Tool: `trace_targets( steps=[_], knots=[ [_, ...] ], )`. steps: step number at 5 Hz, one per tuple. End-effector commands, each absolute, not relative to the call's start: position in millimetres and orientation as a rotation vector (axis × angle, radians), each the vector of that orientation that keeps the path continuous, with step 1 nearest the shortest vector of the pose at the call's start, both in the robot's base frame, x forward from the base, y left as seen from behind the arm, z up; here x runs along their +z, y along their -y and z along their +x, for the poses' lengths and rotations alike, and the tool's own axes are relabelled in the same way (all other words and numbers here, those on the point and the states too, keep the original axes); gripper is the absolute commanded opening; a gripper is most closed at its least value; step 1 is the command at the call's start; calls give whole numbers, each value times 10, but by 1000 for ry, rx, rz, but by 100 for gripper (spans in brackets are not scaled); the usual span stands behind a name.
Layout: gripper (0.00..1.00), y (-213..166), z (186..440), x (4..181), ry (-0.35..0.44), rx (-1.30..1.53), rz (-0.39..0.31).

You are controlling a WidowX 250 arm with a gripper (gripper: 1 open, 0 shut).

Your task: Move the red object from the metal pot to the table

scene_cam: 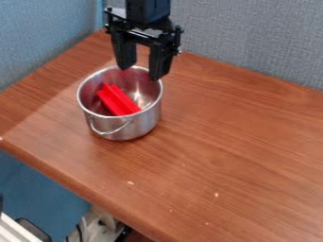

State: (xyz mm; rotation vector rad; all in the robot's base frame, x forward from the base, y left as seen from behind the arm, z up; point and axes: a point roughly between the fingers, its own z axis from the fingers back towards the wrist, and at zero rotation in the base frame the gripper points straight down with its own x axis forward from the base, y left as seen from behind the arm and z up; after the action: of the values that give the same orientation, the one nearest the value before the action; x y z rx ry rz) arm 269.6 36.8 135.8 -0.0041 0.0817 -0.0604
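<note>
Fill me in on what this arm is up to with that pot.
A single robot arm hangs its pincer over the metal pot near the back left of the table. The jaws are spread open and hold nothing. The red object lies inside the pot, leaning against the wall, so it has not been moved onto the table. The pincer points downward above the pot's far rim, clear of the piece.

Metal pot (121, 107) mouth unobstructed from above; gripper (143, 68) hangs over its upper-right rim. Table (240, 151) bare at right.
</note>
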Motion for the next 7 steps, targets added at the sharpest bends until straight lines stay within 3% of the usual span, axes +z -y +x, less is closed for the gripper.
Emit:
trace_targets(
  steps=[1, 7],
  knots=[
    [100, -387, 2698, 1377, -68, -61, -1],
    [100, -591, 2669, 1110, -114, -67, 26]
  ],
)
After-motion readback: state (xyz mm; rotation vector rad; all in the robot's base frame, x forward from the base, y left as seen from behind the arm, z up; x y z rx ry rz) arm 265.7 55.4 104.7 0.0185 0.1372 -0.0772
